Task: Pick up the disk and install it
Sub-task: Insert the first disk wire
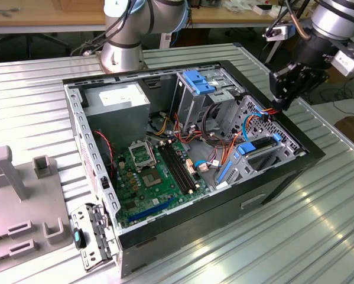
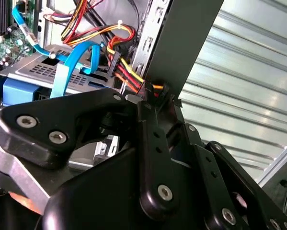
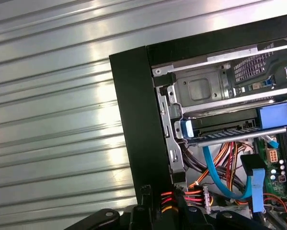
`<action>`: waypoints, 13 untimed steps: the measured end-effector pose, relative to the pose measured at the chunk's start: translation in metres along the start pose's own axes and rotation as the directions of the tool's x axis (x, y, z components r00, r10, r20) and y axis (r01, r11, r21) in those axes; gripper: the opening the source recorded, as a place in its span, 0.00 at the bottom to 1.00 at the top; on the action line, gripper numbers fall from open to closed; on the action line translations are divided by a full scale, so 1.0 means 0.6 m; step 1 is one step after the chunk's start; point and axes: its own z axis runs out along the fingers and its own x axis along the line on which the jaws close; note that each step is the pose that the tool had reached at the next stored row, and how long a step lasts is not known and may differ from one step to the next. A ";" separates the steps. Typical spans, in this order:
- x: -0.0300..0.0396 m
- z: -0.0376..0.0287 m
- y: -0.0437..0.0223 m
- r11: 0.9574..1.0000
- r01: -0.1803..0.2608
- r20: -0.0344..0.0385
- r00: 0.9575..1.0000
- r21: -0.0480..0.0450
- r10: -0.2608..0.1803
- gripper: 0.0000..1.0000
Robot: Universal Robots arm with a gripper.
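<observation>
Upper right in the exterior view, my end effector (image 1: 283,102) is part open at the power cable (image 1: 272,110). The disk (image 1: 260,151) sits slotted in the computer case (image 1: 182,228), right of centre. I judge it dense, rigid and shock-sensitive, best held by its blue rails.

The bench (image 1: 283,236) is made of shiny grey metal with long ridges, and it shines bright in both wrist views (image 3: 52,96) (image 2: 239,86). A big black computer box (image 1: 224,207) sits on it with its side open. At the exterior view's left lies a flat grey plate (image 1: 23,195) with little blocks standing up. A small metal part (image 1: 91,234) lies just beside the box's corner. The robot's round foot (image 1: 122,50) stands behind the box.
</observation>
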 end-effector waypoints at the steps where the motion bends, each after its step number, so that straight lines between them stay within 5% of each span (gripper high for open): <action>1: -0.001 0.002 -0.004 1.000 0.000 -0.002 1.000 0.000 0.000 0.30; 5: -0.005 0.004 -0.005 1.000 0.001 -0.034 0.999 0.007 -0.001 0.30; 11: -0.007 0.003 0.010 1.000 0.006 -0.062 0.998 0.012 -0.005 0.30; 13: -0.008 0.003 0.011 1.000 0.007 -0.063 0.998 0.016 -0.006 0.30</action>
